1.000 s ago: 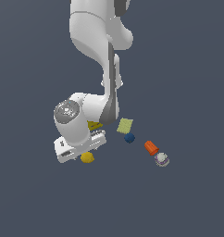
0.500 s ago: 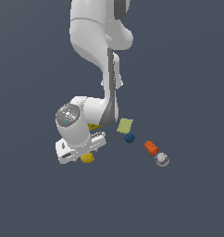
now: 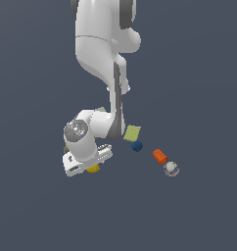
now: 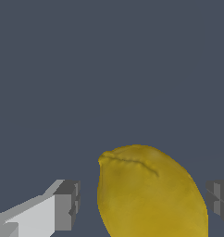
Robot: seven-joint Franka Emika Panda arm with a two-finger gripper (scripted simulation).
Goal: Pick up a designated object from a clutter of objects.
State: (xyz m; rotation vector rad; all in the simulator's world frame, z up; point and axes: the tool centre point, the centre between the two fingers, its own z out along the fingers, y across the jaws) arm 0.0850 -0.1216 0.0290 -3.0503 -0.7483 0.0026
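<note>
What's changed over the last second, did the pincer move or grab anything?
The pincer sank slightly toward the yellow lemon-like ball, hiding more of it in the exterior view. Its fingers straddle the ball with gaps, so nothing is gripped yet. The pale green square, dark blue ball, orange cylinder and cup stayed put.

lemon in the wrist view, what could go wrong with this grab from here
1. The lemon sits off-centre between the open fingers, with a gap on one side and the other finger close. Closing now may push or roll it rather than pinch it squarely.
2. Its rounded, tapered skin offers no flat faces, so it could squirt out under pressure.
3. In the exterior view the hand hides the upper part of the lemon, so contact cannot be checked from there.
</note>
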